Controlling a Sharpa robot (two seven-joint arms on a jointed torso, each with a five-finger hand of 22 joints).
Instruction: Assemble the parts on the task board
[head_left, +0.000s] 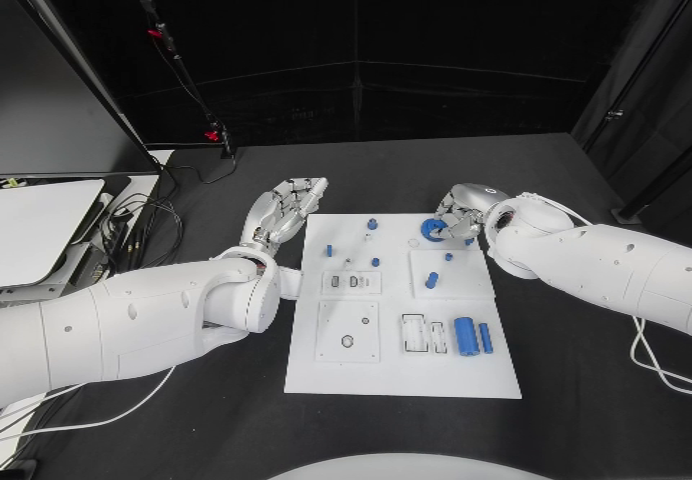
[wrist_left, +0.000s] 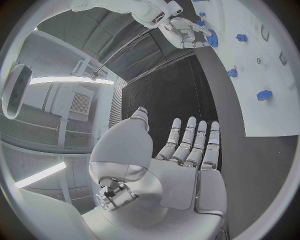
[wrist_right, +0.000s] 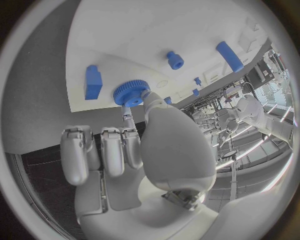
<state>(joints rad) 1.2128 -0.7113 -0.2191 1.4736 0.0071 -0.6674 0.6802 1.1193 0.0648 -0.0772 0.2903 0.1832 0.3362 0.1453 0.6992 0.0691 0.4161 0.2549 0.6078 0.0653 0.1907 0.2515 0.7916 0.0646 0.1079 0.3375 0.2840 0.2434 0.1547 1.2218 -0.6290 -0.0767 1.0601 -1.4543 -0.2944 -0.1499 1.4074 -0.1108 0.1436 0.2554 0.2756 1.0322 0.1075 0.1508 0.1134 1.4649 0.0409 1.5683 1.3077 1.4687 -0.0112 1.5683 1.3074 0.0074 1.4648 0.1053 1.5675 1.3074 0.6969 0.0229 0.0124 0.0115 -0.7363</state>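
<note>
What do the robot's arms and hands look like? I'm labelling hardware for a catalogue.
Both arms are smooth, rounded white shells. The left hand and right hand are silver metal with segmented fingers. A white cable loops beside the right arm.

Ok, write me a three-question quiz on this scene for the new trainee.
1. True or false: the left robot hand is holding a blue part.
2. Pick one: what does the right robot hand pinch? A. the blue gear; B. a screwdriver; C. a cable.
3. Fill in the blank: the large blue cylinder lies on its side on the ____.

Key
1. False. Its fingers are stretched out and it holds nothing; it lies beside the task board.
2. A.
3. task board.
</note>
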